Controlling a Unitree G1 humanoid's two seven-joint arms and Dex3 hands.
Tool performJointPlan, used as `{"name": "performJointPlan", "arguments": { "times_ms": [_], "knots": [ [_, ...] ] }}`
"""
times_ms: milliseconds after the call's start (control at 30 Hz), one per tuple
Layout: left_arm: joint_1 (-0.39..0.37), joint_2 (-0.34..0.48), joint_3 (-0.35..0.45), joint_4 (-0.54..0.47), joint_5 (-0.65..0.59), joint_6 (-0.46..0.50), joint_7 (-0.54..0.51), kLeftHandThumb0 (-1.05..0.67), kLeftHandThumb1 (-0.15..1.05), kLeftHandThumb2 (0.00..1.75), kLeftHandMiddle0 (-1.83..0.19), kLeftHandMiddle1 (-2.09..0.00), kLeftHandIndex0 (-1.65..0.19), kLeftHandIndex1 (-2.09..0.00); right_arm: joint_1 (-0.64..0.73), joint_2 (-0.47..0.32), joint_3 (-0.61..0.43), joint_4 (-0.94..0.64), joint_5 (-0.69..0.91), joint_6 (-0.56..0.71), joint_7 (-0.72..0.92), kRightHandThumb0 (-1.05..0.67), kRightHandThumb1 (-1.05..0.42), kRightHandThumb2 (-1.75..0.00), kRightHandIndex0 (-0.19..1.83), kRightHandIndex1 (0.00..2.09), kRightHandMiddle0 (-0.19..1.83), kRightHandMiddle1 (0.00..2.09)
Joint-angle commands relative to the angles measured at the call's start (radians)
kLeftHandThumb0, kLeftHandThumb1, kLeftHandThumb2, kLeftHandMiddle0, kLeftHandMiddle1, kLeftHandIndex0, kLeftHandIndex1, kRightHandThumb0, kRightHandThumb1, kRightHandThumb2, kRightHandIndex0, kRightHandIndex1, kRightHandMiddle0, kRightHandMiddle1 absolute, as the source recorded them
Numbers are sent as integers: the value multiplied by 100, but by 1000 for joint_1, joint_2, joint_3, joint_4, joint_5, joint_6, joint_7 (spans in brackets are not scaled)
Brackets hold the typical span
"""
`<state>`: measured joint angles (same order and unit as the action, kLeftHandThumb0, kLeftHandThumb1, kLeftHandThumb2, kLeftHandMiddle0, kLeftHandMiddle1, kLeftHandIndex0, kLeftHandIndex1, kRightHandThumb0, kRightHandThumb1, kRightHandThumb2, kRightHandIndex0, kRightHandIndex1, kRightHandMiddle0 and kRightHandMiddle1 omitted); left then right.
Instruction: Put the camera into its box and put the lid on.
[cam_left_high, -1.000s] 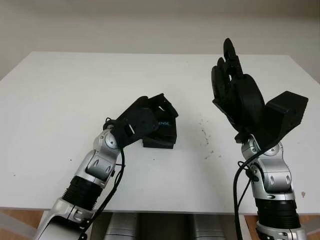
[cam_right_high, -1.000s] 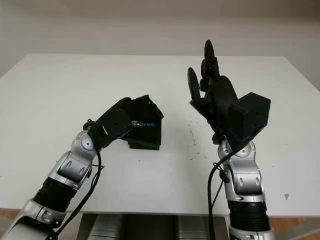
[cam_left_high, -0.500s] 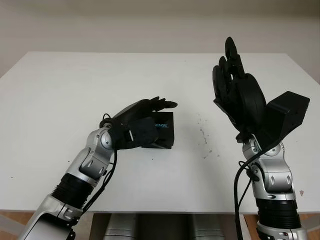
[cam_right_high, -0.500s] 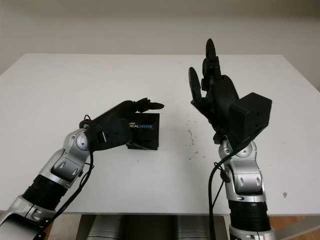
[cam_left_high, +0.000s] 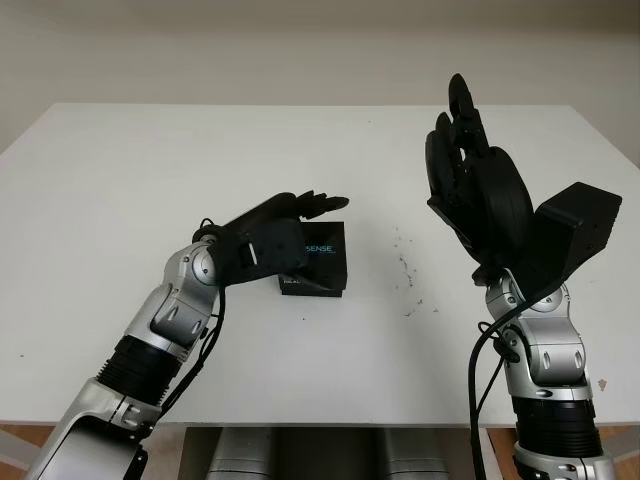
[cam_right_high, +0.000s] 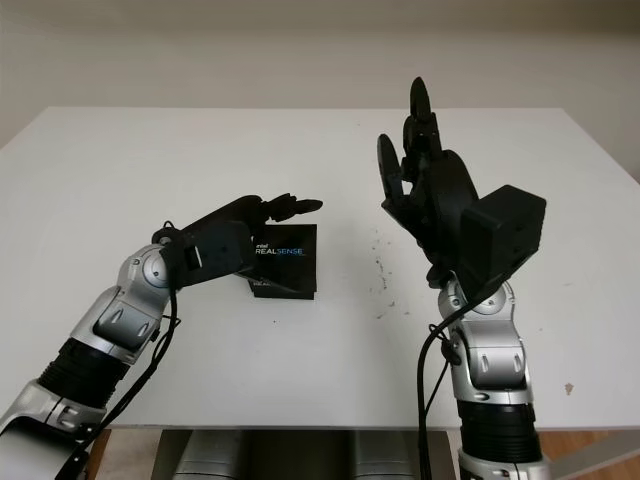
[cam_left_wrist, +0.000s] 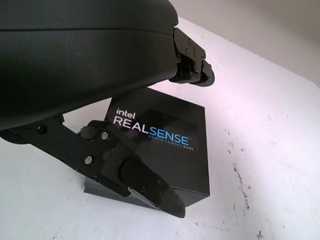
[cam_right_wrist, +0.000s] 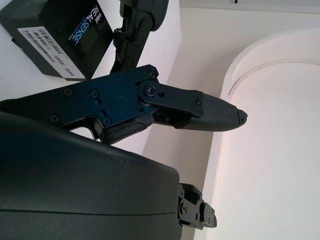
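Box: black carton (cam_left_high: 318, 262) printed "intel REALSENSE", sitting on the white counter (cam_left_high: 120, 190), a little left of centre, and the lid (cam_left_wrist: 160, 137) is on it, logo face up.
Lid fit: from the left wrist view the top looks slightly askew, with a grey base edge peeking out along the near side — can't tell if it's fully seated.
Left hand: there it is, the left hand (cam_left_high: 275, 232), hovering right over the box's left side, palm down, holding nothing.
Left fingers: stretched out and apart, not curled; the upper fingers (cam_left_wrist: 192, 60) reach past the box's far edge, the lower one (cam_left_wrist: 130, 175) runs along the near side, just beside the carton. Whether it touches the box I can't tell.
Right hand: the right hand (cam_left_high: 470, 175) is raised well above the counter on the right, well apart from the box, palm turned toward the left.
Right fingers: pointing upward, extended, gripping nothing.
Label: in the right wrist view the box's side carries a white sticker (cam_right_wrist: 47, 50) with small print, too fine to read.
Counter marks: a scatter of dark specks (cam_left_high: 408, 268) between the box and the right arm.
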<state>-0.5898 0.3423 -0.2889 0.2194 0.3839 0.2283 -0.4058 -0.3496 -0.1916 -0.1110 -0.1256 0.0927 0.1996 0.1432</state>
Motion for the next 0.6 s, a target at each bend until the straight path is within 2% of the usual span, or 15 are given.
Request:
{"name": "performJointPlan", "arguments": {
  "times_ms": [0,200,367,500,567],
  "knots": [
    [21,0,19,33,-4,20,18,-38,99,6,-20,-7,-20,-14,-13,-5,1,-10,-3,-8,-4,-67,-105,-62,-19,0,-19,0],
    [44,-3,-1,0,14,69,32,-36,100,6,-26,-9,-23,-14,-13,-3,-1,-9,5,-6,5,-66,-105,-63,-19,0,-19,0],
    [40,-5,-41,-29,41,184,-19,-39,103,6,-16,-3,-15,-9,-13,-4,1,-11,-5,0,-1,-69,-105,-61,-19,0,-19,0],
    [37,-1,-73,-36,64,219,-47,-42,104,7,-13,-3,-12,-7,-11,4,4,-10,-9,-12,-10,-70,-105,-60,-19,0,-18,0],
    [40,1,-84,-32,71,206,-49,-42,105,7,-13,-3,-12,-7,-10,4,4,-13,-4,-6,-8,-71,-105,-59,-19,0,-18,0]
  ]
}}
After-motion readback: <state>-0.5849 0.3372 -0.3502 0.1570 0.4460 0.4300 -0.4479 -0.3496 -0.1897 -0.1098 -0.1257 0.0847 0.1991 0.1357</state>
